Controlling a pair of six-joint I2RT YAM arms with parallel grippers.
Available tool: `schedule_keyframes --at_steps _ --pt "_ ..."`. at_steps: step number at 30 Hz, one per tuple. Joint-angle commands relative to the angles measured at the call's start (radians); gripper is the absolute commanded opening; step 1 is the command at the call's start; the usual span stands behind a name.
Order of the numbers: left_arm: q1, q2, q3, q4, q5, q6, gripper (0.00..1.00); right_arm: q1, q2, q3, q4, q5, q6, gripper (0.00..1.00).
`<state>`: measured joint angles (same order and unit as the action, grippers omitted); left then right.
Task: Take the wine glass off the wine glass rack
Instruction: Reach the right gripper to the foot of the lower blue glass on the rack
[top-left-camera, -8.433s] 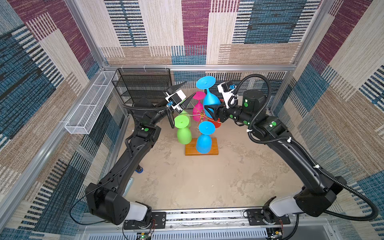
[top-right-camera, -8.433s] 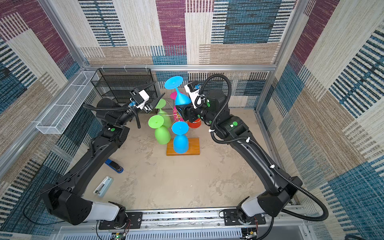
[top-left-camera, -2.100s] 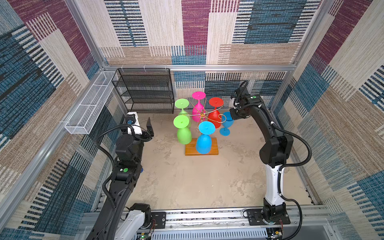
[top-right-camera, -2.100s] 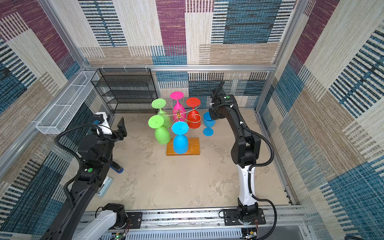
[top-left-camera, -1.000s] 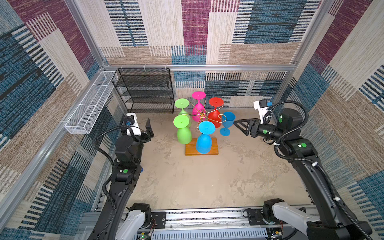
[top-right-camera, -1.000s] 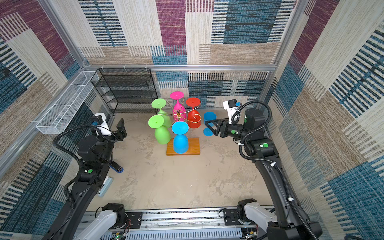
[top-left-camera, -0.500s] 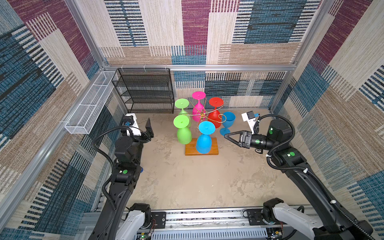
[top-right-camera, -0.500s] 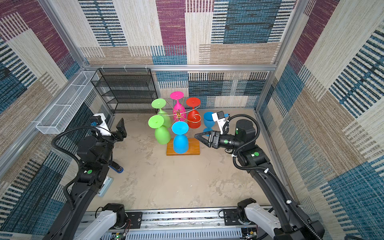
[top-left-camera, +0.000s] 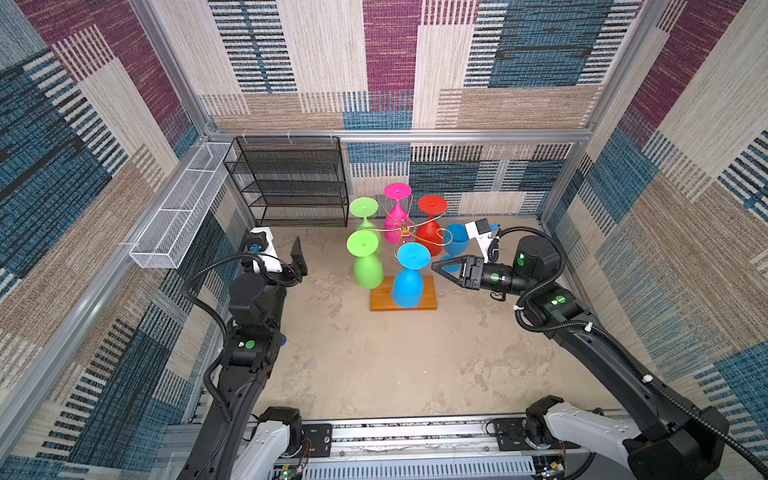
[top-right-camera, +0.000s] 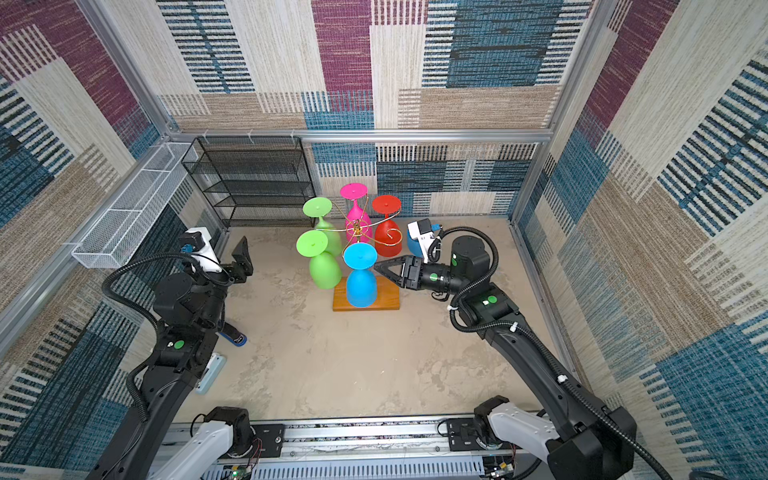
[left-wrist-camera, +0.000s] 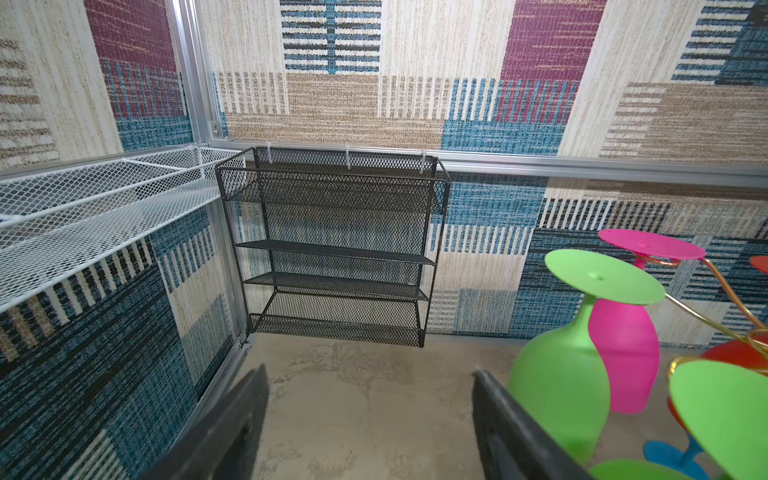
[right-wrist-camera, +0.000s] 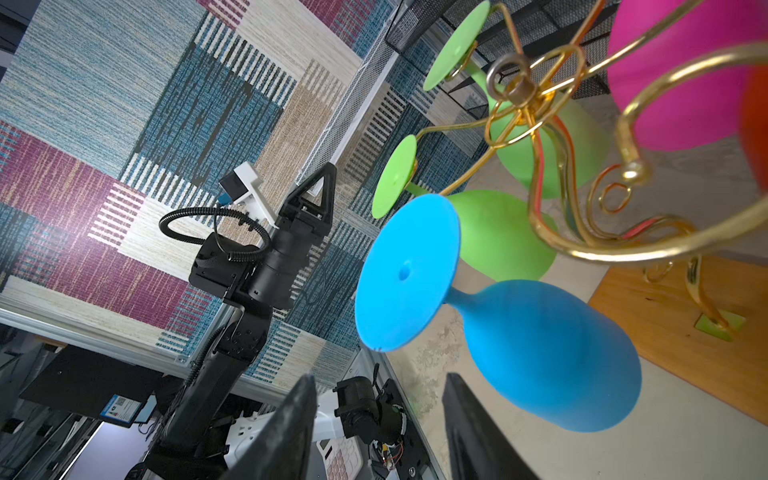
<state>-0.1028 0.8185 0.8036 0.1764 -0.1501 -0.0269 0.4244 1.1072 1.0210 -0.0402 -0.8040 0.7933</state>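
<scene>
The wine glass rack (top-left-camera: 402, 227) (top-right-camera: 358, 228) is gold wire on a wooden base (top-left-camera: 428, 300). Hanging upside down on it are two green glasses, a pink one, a red one and, at the front, a blue wine glass (top-left-camera: 409, 278) (top-right-camera: 360, 282) (right-wrist-camera: 548, 353). My right gripper (top-left-camera: 436, 266) (top-right-camera: 376, 266) (right-wrist-camera: 380, 378) points at this blue glass from the right. It is open and empty, its tips just short of the stem and foot. My left gripper (top-left-camera: 300, 259) (top-right-camera: 243, 257) (left-wrist-camera: 370, 370) hangs open and empty, left of the rack.
A second blue glass (top-left-camera: 457, 245) stands upright on the floor behind my right gripper. A black mesh shelf unit (top-left-camera: 291, 183) hangs on the back wall. Along the left wall runs a white wire basket (top-left-camera: 178, 216). A blue-and-black tool (top-right-camera: 232, 336) lies by the left arm.
My right gripper has swung left from the blue glass on the floor toward the front blue glass, its jaws narrowing somewhat. The left arm has moved down and away from the rack.
</scene>
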Motion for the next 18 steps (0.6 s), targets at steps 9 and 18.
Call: schedule_keyframes --at_steps 9,18 --pt "0.003 0.002 0.000 0.030 0.016 -0.027 0.80 0.022 0.056 0.010 0.113 0.027 0.061 0.50" --pt "0.007 -0.001 0.000 0.028 0.020 -0.027 0.79 0.040 0.075 0.005 0.150 0.058 0.084 0.43"
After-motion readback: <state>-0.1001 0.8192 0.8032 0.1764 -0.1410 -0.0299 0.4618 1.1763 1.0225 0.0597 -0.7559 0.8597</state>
